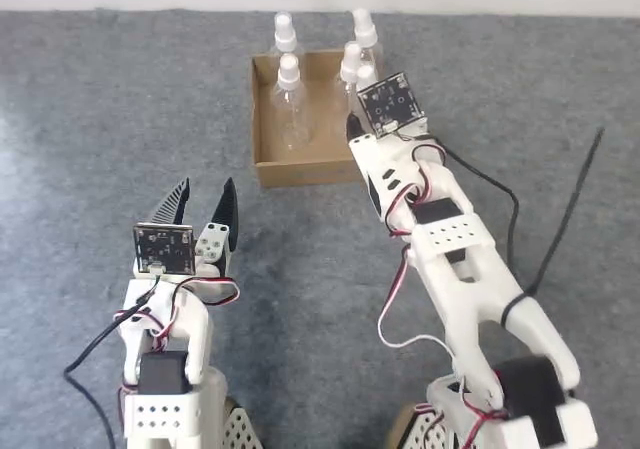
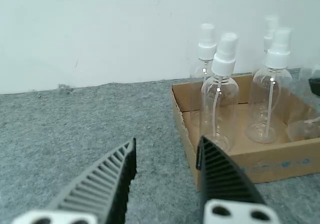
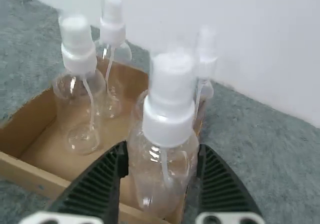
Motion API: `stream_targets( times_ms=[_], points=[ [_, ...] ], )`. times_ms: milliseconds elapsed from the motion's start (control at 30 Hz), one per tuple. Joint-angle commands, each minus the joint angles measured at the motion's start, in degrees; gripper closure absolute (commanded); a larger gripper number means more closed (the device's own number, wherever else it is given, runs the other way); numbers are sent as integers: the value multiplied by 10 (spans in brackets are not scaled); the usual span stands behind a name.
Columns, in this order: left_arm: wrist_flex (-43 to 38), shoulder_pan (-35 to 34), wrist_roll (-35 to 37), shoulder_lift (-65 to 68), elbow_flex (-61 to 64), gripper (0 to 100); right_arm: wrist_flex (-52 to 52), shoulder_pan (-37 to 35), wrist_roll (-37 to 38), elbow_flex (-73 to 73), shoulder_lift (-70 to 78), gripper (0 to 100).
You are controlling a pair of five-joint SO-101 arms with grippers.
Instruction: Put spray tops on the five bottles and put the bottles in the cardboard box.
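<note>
Left arm (image 1: 165, 369) folded low and drawn back, its left gripper (image 1: 207, 189) pointing forward with fingers (image 1: 228, 209) partly open. Right arm (image 1: 470, 269) stretched far forward, right gripper (image 3: 162, 156) fingers pressed against both sides of an upright spray bottle (image 3: 167, 99).

Looks like a robotics lab bench: grey felt mat (image 1: 80, 119) on the table, bare white wall (image 2: 100, 29) behind, loose servo wires (image 1: 407, 261) on white printed arms (image 1: 470, 289).

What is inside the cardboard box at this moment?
Five clear spray bottles, tops on. Four stand free in the cardboard box; the right gripper is shut on the fifth bottle at the box's right side. The gripper hides whether it stands on the floor.
</note>
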Motion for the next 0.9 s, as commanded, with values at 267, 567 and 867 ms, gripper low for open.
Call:
stream_targets(
  times_ms=[267, 567, 867],
  points=[
    [3, 4, -6, -1, -7, 815, -49, 7, -7, -40, 48, 929],
    [3, 4, -6, -1, -7, 815, -51, 8, -7, -40, 51, 926],
    [3, 4, -6, -1, -7, 815, -52, 8, -7, -48, 80, 925]
  ],
)
